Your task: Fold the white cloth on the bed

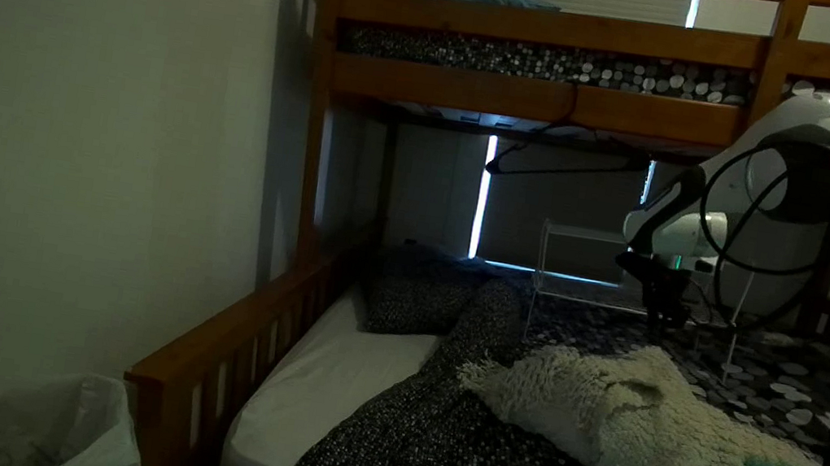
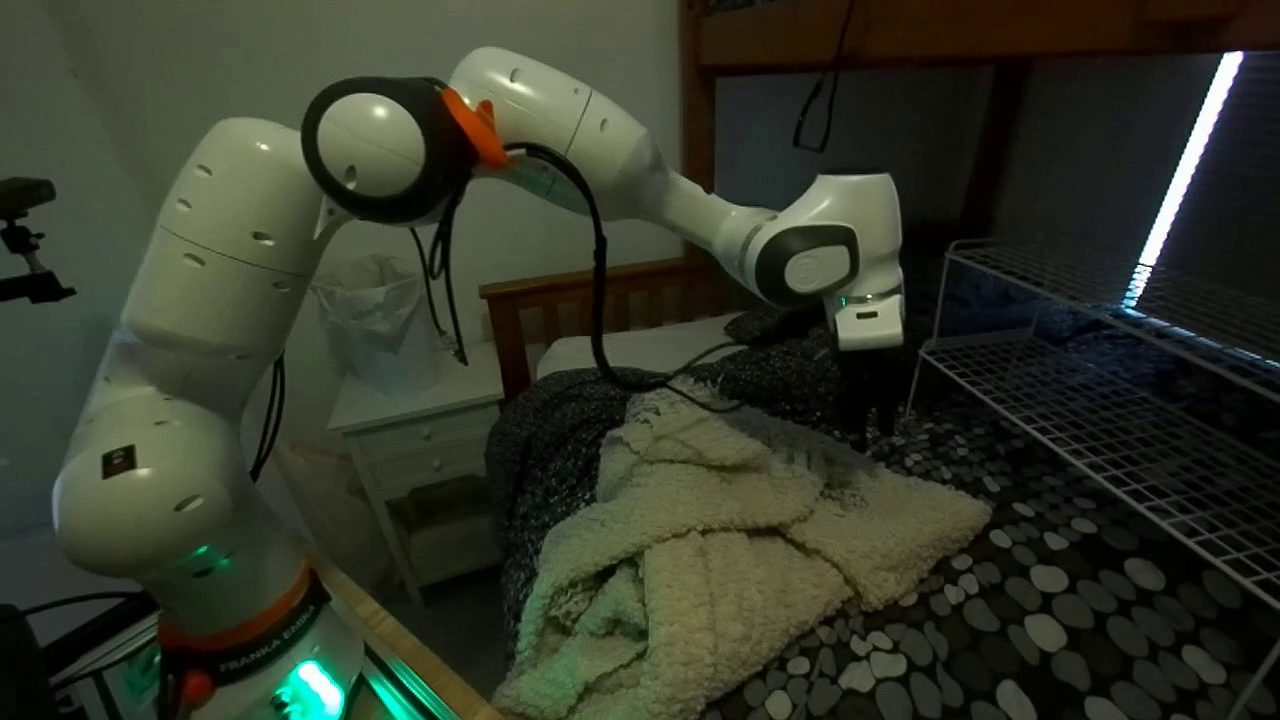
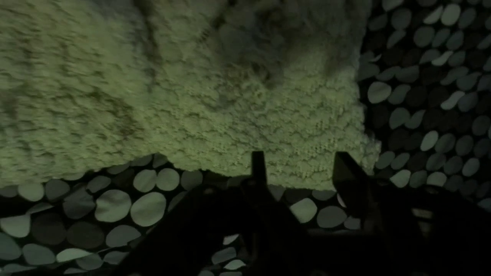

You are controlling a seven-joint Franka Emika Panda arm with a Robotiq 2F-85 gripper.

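- Cream cloth lies rumpled on the bed, across the wrist view's upper left and centre.
- Your gripper is spread at lower right, near the cloth's corner.
- Probable step, releasing: open the fingers, let go of the cloth, rise away empty.

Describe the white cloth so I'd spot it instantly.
Find the brown wooden bunk bed, then its lower level. The rumpled white cloth lies there on dark, spotted bedding. Its creamy, nubbly surface sets it apart from the smooth white sheet nearby.

Pale wall, white nightstand, shaded window
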